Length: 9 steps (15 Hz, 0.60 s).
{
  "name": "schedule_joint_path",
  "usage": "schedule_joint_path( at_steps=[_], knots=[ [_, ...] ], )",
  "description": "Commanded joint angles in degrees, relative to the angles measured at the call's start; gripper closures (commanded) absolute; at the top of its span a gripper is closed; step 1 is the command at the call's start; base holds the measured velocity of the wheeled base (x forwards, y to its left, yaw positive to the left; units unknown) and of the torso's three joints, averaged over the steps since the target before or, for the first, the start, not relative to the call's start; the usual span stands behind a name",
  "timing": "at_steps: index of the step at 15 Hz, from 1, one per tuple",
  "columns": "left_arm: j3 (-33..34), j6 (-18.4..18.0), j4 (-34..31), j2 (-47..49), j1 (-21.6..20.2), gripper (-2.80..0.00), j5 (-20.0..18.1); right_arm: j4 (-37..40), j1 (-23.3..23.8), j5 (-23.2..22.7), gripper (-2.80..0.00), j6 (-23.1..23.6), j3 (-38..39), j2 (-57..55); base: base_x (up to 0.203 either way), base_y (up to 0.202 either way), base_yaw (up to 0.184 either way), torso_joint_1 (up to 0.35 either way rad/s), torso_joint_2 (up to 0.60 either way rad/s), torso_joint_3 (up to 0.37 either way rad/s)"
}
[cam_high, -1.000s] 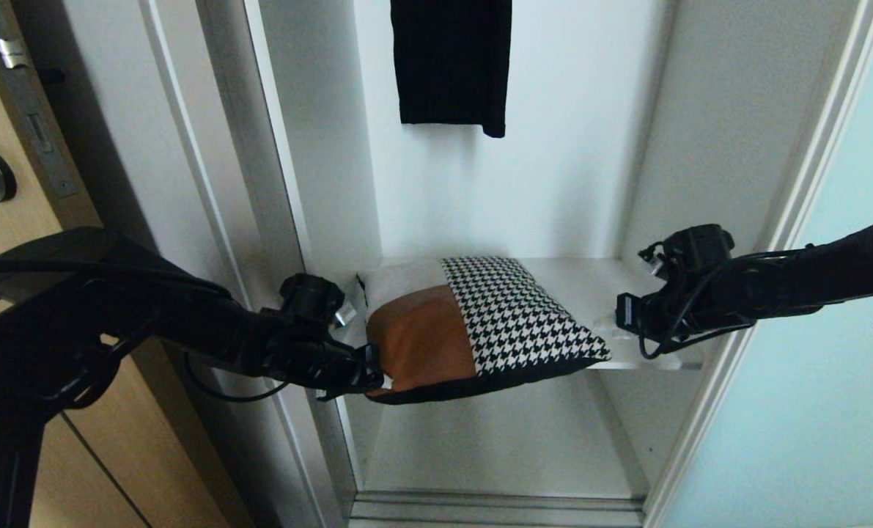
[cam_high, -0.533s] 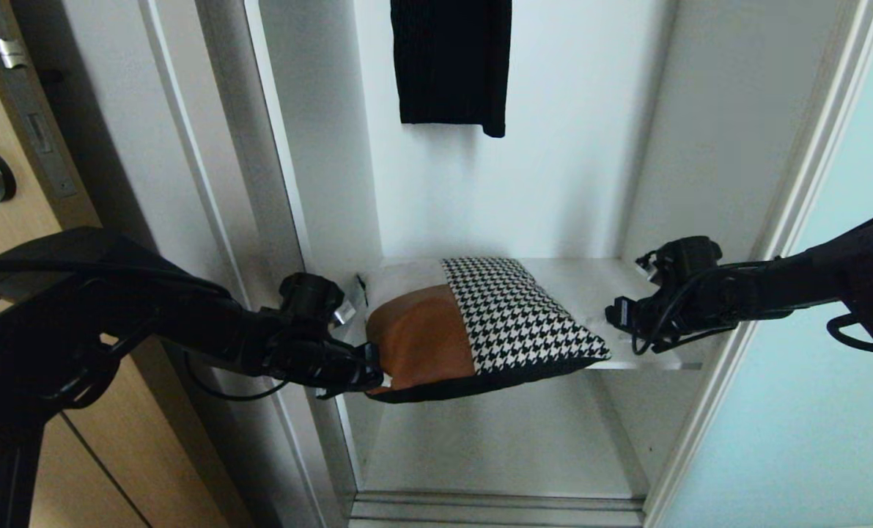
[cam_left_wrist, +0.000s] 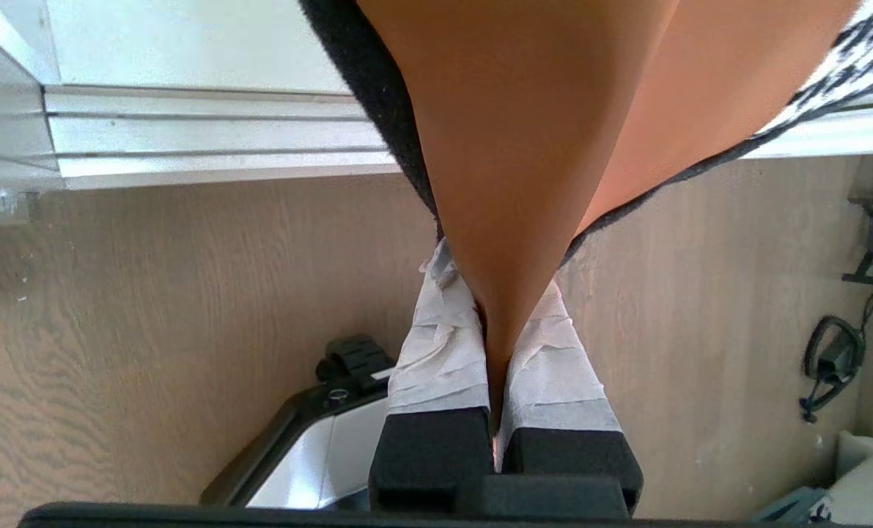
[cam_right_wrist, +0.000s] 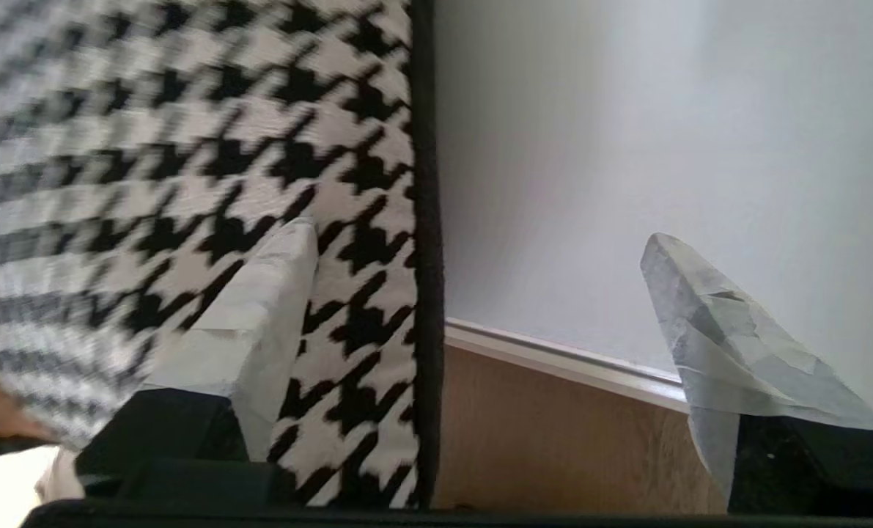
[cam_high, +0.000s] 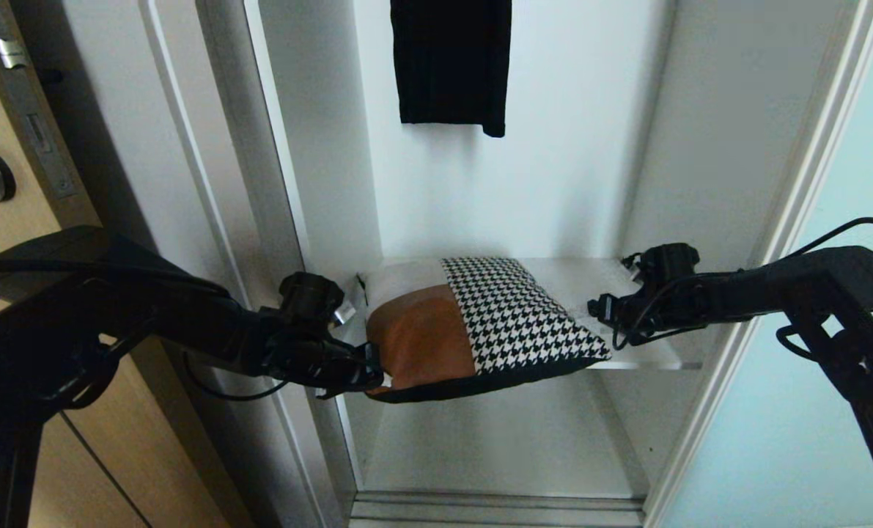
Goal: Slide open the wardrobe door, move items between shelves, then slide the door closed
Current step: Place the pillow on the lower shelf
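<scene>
Pinching the houndstooth-and-tan-leather rectangular cushion [cam_high: 473, 323] on the white shelf [cam_high: 627, 352], left end effector [cam_high: 374, 370] clamped; right end effector [cam_high: 603, 308] gaping, empty (aqua frosted-glass sliding door [cam_high: 810, 411] open; closing left).

**Cushion on white shelf, sliding door open**

Cushion [cam_high: 473, 326] – rectangular, w/ black-and-white houndstooth on its right part, tan-brown leather at front left, white at back left, black edging along the front. Lies flat-ish on the shelf [cam_high: 641, 356], angled, its front edge hanging past the shelf's front lip; left tan corner is pinched & pulled into a fold. Shelf – plain white board w/ thin front edge, spans the wardrobe opening, bare on the right side. Lower white shelf [cam_high: 502, 447] sits below it. Sliding wardrobe door [cam_high: 810, 411] – pale aqua frosted glass, thin silvery frame, pushed to the right, opening uncovered.
</scene>
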State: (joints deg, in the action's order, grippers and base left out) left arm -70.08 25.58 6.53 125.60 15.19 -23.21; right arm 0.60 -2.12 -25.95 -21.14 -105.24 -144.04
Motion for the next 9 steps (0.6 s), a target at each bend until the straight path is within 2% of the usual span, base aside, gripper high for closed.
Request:
schedule_joint_path(
  at_steps=[1, 5, 9],
  knots=[
    [-0.2, 0.2, 0.2, 0.0, 0.1, 0.00, -0.2, -0.2, 0.0, -0.2, -2.80, -0.9, -1.7, -2.9, 0.000, 0.000, 0.000, 0.000, 0.00, 0.000],
    [-0.6, 0.2, 0.2, 0.2, 0.1, 0.00, -0.3, 0.1, 0.3, -0.4, -2.80, -1.3, -4.9, -4.5, 0.000, 0.000, 0.000, 0.000, 0.00, 0.000],
    [-1.3, 0.2, 0.1, 0.8, 0.0, 0.00, -0.2, 0.8, 0.2, -2.1, -2.80, -3.1, -0.9, -1.1, 0.000, 0.000, 0.000, 0.000, 0.00, 0.000]
  ],
)
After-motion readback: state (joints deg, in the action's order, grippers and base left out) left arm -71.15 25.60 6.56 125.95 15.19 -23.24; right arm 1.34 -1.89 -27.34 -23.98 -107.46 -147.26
